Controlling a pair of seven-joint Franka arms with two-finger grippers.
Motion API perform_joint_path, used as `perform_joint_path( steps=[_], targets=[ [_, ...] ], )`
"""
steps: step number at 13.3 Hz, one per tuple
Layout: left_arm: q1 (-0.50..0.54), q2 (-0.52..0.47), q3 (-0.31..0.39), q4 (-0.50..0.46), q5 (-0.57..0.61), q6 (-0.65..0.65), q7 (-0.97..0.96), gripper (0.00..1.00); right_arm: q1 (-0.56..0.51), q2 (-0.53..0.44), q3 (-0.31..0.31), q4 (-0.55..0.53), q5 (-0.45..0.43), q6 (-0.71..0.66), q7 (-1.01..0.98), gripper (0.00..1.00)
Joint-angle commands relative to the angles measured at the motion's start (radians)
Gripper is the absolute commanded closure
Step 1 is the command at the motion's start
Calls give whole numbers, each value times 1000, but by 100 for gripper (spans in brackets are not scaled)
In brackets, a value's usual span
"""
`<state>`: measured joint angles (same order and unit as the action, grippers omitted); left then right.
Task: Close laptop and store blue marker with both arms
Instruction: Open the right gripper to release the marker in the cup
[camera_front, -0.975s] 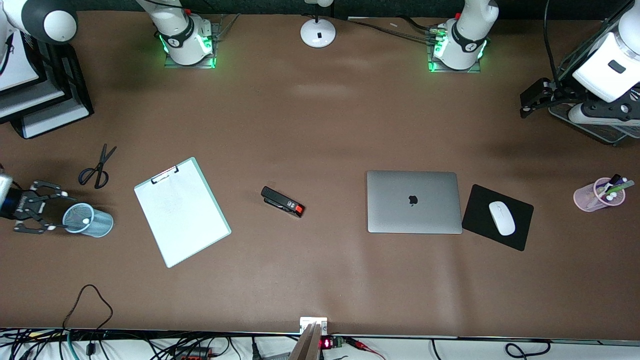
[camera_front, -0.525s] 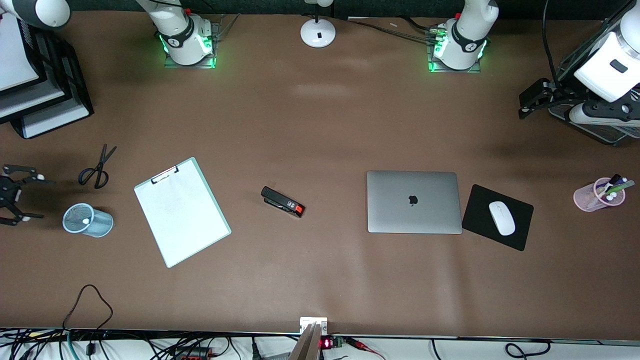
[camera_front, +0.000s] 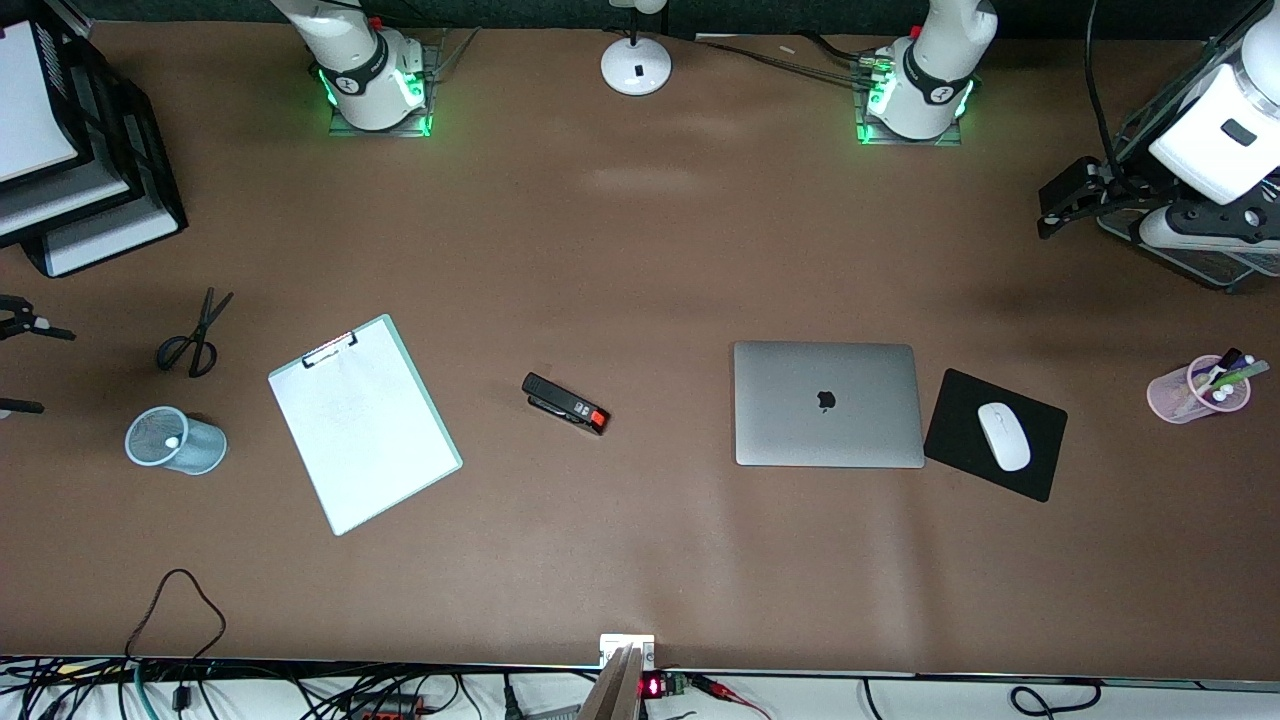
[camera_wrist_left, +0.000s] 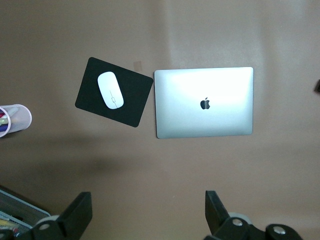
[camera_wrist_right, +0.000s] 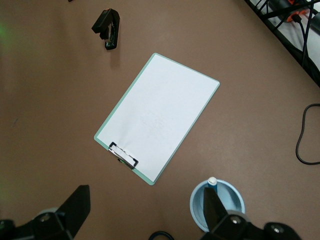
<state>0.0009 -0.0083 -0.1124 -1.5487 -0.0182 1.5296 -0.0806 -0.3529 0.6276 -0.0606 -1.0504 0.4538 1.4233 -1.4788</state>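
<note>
Sees the laptop shut flat, logo up, touching the black mouse pad that carries a white mouse. Finds the blue marker standing in the blue mesh cup toward the right arm's end (only its white tip and a little blue show).

Places the right gripper at that table edge, near the cup and the scissors, fingers spread wide, holding nothing. Places the left gripper beside a wire basket at its own end, likewise wide and empty.

Notes a clipboard and stapler between cup and laptop, and a pink pen cup well apart from both.
</note>
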Motion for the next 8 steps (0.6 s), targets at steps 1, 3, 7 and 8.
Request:
perform_joint_path(
  steps=[1,3,7,8],
  targets=[
    [7,-10,0,-5,-19,7,18,0,63,-28,-1,-4,-64,-1,144,0],
    [7,-10,0,-7,-19,7,15,0,129,-32,-1,7,-107,2,286,0],
    [7,-10,0,-7,-19,6,13,0,248,-34,-1,30,-170,6,533,0],
    [7,-13,0,-8,-19,4,12,0,261,-51,-1,30,-172,9,589,0]
  ],
)
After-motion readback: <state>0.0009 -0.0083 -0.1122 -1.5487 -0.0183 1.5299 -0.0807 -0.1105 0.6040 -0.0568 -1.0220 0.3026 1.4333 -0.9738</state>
